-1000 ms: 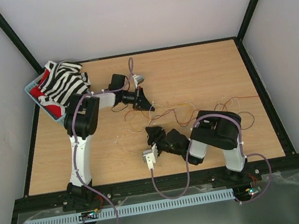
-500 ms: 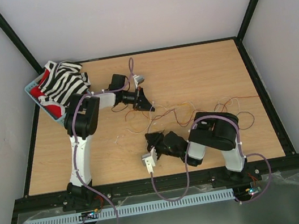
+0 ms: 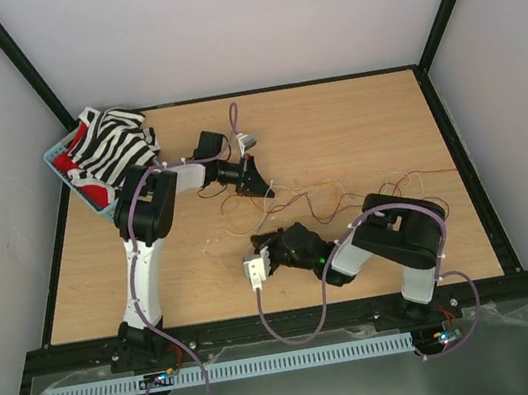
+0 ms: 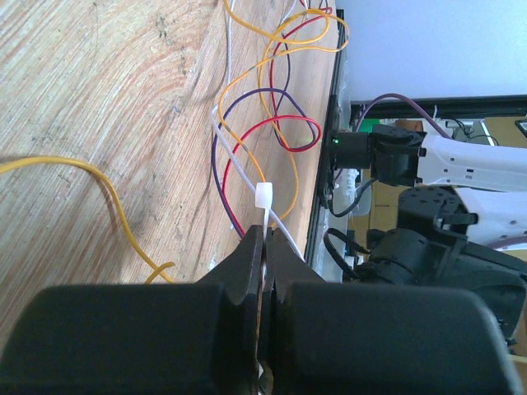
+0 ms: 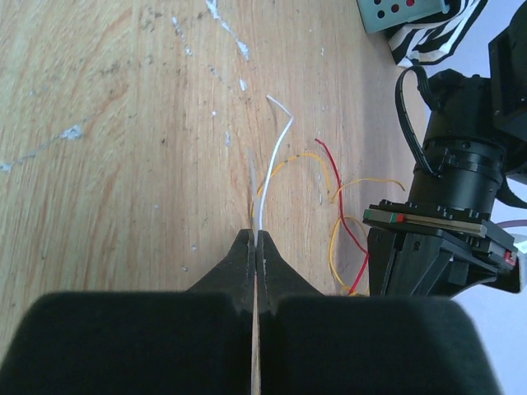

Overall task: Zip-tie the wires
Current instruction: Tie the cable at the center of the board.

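The wires are thin red, orange and purple curls spread over the table between the two arms; their loops lie just beyond the left fingertips. The zip tie is a thin white strip with a small square head. My left gripper is shut on it right behind that head. My right gripper is shut on the zip tie's thin tail, whose free end curls away over the wood. In the top view the left gripper and the right gripper sit close together, mid-table.
A blue basket with a zebra-striped cloth stands at the back left corner. A black frame edges the wooden table. The left arm's wrist is close on the right of the right wrist view.
My right gripper has gone from open to shut on the zip tie's tail, moving slightly left while its elbow swung right. The left arm has stayed still.
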{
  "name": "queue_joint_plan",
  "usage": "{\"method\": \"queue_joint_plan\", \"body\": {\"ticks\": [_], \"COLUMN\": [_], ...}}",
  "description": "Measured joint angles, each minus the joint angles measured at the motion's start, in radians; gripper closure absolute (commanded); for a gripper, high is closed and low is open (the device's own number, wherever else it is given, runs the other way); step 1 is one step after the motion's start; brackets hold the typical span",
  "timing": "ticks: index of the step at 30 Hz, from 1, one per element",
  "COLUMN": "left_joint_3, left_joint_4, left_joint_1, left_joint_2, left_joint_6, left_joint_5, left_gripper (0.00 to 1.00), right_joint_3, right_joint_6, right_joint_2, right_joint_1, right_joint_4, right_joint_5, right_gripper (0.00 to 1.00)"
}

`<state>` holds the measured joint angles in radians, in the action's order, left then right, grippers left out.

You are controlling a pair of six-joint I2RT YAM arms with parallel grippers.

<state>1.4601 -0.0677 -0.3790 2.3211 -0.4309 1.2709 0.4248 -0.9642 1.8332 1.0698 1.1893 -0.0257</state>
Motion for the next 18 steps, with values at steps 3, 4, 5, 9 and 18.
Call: {"method": "queue_joint_plan", "body": {"ticks": [3, 4, 5, 9, 18], "left_joint_3": [0.000, 0.000, 0.000, 0.000, -0.001], "left_joint_4": [0.000, 0.000, 0.000, 0.000, 0.005], "left_joint_1": [0.000, -0.001, -0.001, 0.000, 0.000], "left_joint_2": [0.000, 0.000, 0.000, 0.000, -0.034], "left_joint_6": [0.006, 0.009, 0.013, 0.025, 0.079], "left_joint_5": [0.000, 0.000, 0.000, 0.000, -0.015], "left_gripper": [1.00, 1.00, 1.00, 1.00, 1.00], "right_joint_3": [0.031, 0.051, 0.069, 0.136, 0.153], "right_joint_6": [0.072, 0.102, 0.128, 0.241, 0.494], "right_joint_2": [-0.051, -0.069, -0.080, -0.109, -0.113], "right_joint_1": [-0.028, -0.043, -0.058, -0.117, -0.208], "right_joint_4": [-0.102, -0.150, -0.183, -0.301, -0.417], "right_joint_5": [-0.036, -0.055, -0.074, -0.130, -0.225], "right_gripper": [1.00, 1.00, 1.00, 1.00, 1.00]}}
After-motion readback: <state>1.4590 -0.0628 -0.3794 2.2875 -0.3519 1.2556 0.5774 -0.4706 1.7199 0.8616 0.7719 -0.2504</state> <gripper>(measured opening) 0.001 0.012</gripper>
